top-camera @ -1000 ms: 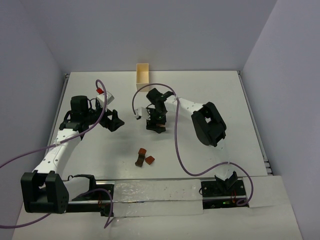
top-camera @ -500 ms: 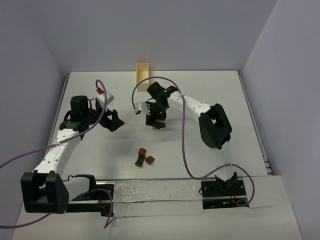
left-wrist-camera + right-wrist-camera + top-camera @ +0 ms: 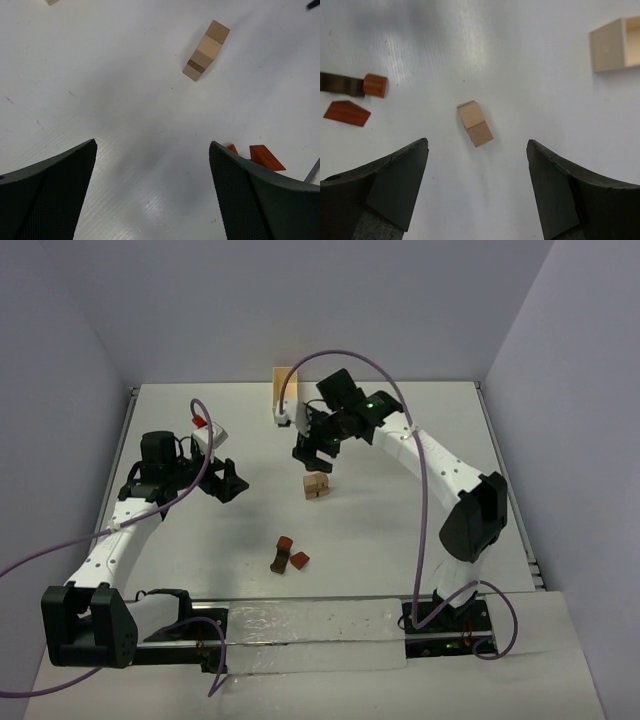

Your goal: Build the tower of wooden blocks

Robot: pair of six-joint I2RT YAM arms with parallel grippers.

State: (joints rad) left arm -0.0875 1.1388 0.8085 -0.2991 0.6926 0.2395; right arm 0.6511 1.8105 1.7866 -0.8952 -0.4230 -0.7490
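A small tower of light tan blocks (image 3: 316,486) stands alone on the white table; it also shows in the left wrist view (image 3: 206,50), with a thin dark layer low down, and in the right wrist view (image 3: 475,123). My right gripper (image 3: 313,452) is open and empty, raised just behind the tower (image 3: 477,156). Loose reddish-brown pieces (image 3: 290,554) lie nearer the front: a red wedge (image 3: 347,113), a red round piece (image 3: 375,85) and a dark block (image 3: 337,83). My left gripper (image 3: 228,482) is open and empty, left of the tower (image 3: 152,172).
The pale wooden box (image 3: 286,392) stands at the back of the table, also in the right wrist view (image 3: 615,44). The red wedge shows by my left gripper's right finger (image 3: 266,156). Purple cables loop over both arms.
My right gripper has opened, let go of the tan tower and risen back toward the box. The tower stays standing. The left arm has not moved.
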